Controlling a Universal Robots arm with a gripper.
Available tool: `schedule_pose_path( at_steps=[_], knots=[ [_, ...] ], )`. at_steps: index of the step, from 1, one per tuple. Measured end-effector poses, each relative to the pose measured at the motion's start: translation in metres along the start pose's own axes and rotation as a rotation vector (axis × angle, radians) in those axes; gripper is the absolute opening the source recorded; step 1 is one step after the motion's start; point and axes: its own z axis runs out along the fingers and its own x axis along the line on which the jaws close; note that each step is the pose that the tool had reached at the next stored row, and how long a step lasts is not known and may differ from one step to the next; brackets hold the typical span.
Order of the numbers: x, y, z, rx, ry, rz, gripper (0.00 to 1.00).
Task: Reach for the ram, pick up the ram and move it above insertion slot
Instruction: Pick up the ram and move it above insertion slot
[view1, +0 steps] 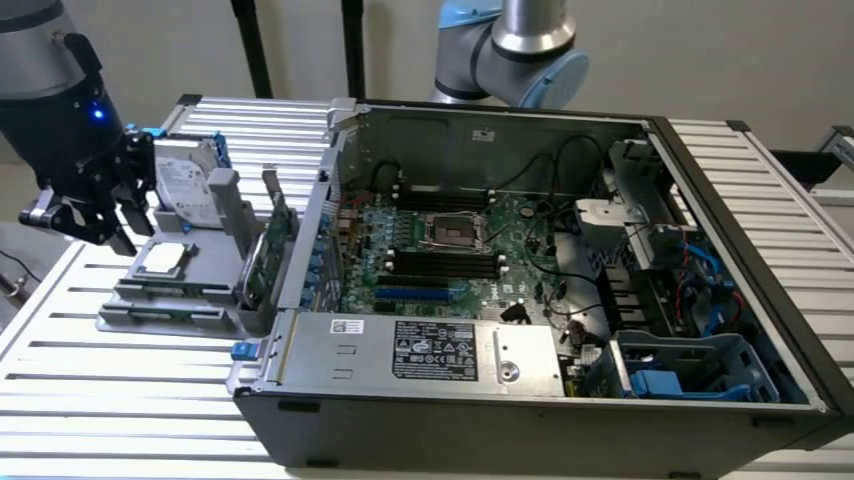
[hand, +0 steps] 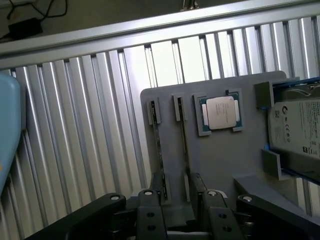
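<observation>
The ram (hand: 183, 137) stands edge-on as a thin strip in a grey holder plate (hand: 225, 160), next to the CPU. My gripper (hand: 180, 197) hovers over the plate with its black fingers (hand: 150, 207) apart and nothing between them; the ram's near end lies in line with the gap. In the exterior view the gripper (view1: 83, 212) hangs at the left end of the holder (view1: 174, 295), clear of it. The black memory slots (view1: 441, 265) lie on the motherboard inside the open computer case.
A second thin board (hand: 158, 142) stands parallel beside the ram; a green card (view1: 275, 240) stands upright by the case. A CPU (hand: 220, 112) and a hard drive (hand: 297, 127) sit on the holder. The case wall (view1: 314, 230), cables and ribbed table (view1: 120, 390) surround the work.
</observation>
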Motion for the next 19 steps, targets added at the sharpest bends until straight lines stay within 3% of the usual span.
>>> schedule_pose_path(
  at_steps=[19],
  knots=[
    [0.013,-0.0029,0.0346,0.0004,0.0010,-0.049,0.36]
  ],
)
